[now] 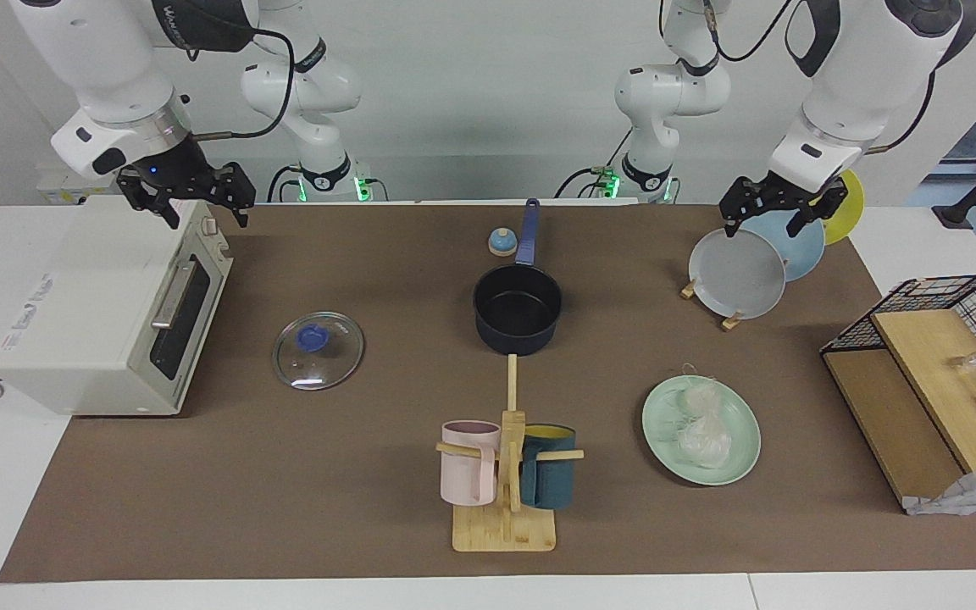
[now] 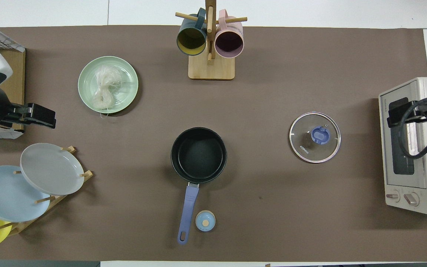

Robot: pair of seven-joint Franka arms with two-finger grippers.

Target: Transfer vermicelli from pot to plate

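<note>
The vermicelli (image 1: pixel 700 428) (image 2: pixel 104 87) lies as a whitish clump on the mint-green plate (image 1: pixel 656 421) (image 2: pixel 128 74), which sits farther from the robots than the pot, toward the left arm's end. The navy pot (image 1: pixel 518 309) (image 2: pixel 198 154) stands mid-table with nothing in it, its blue handle pointing toward the robots. My left gripper (image 1: pixel 763 222) (image 2: pixel 43 118) is open and holds nothing, up over the plate rack. My right gripper (image 1: pixel 204 212) (image 2: pixel 397 115) is open and holds nothing, up over the toaster oven.
A glass lid (image 1: pixel 318 350) (image 2: pixel 314 137) lies between pot and toaster oven (image 1: pixel 98 313) (image 2: pixel 413 155). A mug tree (image 1: pixel 509 457) (image 2: pixel 210 55) stands farther out than the pot. A rack holds grey (image 1: pixel 738 275), light blue and yellow plates. A small blue timer (image 1: pixel 502 243) sits by the handle. A wire basket (image 1: pixel 937 339) is at the left arm's end.
</note>
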